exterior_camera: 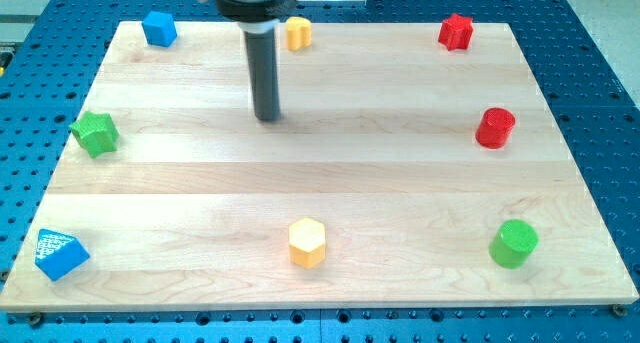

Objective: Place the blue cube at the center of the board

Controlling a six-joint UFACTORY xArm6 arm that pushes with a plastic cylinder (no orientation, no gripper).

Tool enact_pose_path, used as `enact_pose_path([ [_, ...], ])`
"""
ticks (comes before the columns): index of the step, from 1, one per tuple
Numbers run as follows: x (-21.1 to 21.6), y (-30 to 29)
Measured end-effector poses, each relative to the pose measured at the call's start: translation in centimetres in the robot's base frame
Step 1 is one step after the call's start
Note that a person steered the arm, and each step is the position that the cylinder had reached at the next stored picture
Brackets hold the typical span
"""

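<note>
Every block hugs the rim of the board (200,183), leaving the middle free. The blue cube (159,28) sits in the top-left corner; a blue wedge (60,253) lies bottom-left. There's no gripper here, just the rod: my tip (267,116) rests on bare wood right of and below the cube, well apart, touching nothing.
</note>
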State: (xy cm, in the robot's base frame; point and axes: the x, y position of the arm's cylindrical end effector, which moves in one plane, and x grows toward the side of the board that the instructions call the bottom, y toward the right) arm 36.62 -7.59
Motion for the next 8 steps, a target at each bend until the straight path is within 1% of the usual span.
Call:
enact_pose_path([
  [1,-3.8,-5.8],
  [3,-9.5,-22.4],
  [4,-14.1,-22.9],
  [5,-17.5,-20.4],
  [6,-15.7,-15.7],
  [7,-5.1,-11.2],
  [8,-3.3,-15.2],
])
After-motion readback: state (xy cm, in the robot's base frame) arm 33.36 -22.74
